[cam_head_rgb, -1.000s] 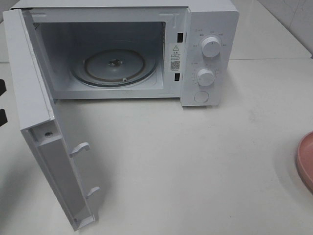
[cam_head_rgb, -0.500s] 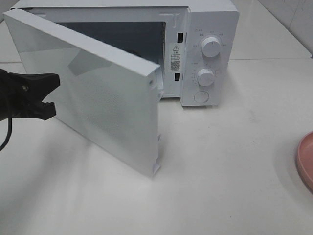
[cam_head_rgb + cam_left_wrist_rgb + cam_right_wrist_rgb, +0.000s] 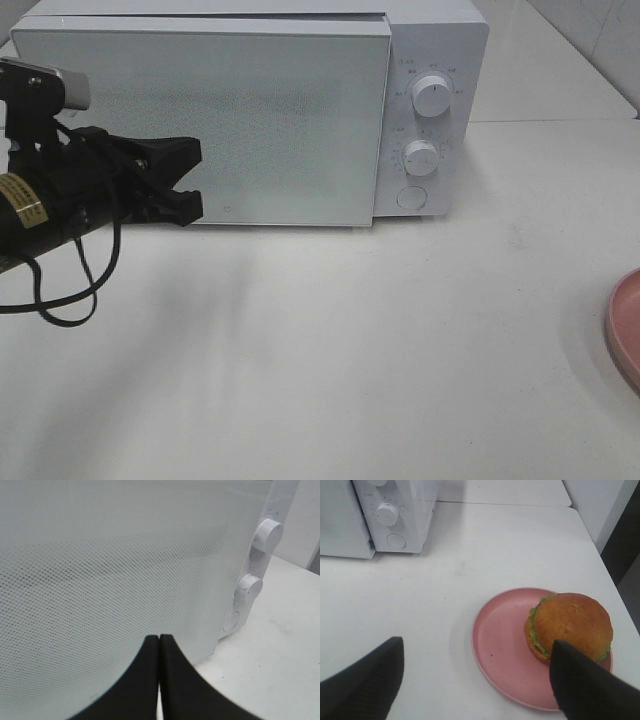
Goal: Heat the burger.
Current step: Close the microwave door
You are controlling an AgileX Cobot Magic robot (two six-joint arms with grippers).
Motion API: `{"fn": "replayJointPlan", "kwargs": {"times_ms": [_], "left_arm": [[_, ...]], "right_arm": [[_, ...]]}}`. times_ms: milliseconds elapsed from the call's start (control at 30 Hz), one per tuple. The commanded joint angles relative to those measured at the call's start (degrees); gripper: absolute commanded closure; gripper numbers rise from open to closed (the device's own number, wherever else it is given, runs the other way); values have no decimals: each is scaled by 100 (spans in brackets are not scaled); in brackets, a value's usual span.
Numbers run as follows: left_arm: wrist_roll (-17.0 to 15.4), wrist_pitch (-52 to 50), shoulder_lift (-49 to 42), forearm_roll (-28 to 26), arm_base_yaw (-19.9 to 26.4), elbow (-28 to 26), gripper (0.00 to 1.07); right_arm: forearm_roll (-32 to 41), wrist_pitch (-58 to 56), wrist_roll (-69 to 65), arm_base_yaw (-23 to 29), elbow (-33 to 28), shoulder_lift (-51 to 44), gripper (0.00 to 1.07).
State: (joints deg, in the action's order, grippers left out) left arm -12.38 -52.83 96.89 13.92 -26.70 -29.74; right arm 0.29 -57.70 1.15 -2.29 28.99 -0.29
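Microwave door [image 3: 200, 120] is seen nearly shut. Left gripper [image 3: 159, 639] is pressed closed, empty, before it. Right gripper [image 3: 475, 675] is spread wide above the burger [image 3: 570, 626] on the pink plate [image 3: 505, 650].

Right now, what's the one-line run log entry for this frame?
microwave door: nearly shut | left gripper: shut, at door | right gripper: open, empty | burger: on pink plate, outside
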Motion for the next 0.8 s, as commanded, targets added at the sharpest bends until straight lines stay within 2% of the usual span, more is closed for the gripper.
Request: {"fn": "replayJointPlan", "kwargs": {"times_ms": [33, 300, 500, 800], "left_arm": [[166, -11, 178, -521, -350, -281, 107], [155, 281, 476, -1077, -842, -785, 107], [155, 441, 756, -1186, -1043, -1220, 107], [155, 951, 1289, -1238, -1324, -2229, 107]], "right_arm": [[6, 80, -34, -34, -29, -149, 31], [6, 80, -40, -34, -29, -149, 31], [6, 80, -40, -34, -29, -149, 31], [6, 80, -46, -34, -29, -149, 31]]}}
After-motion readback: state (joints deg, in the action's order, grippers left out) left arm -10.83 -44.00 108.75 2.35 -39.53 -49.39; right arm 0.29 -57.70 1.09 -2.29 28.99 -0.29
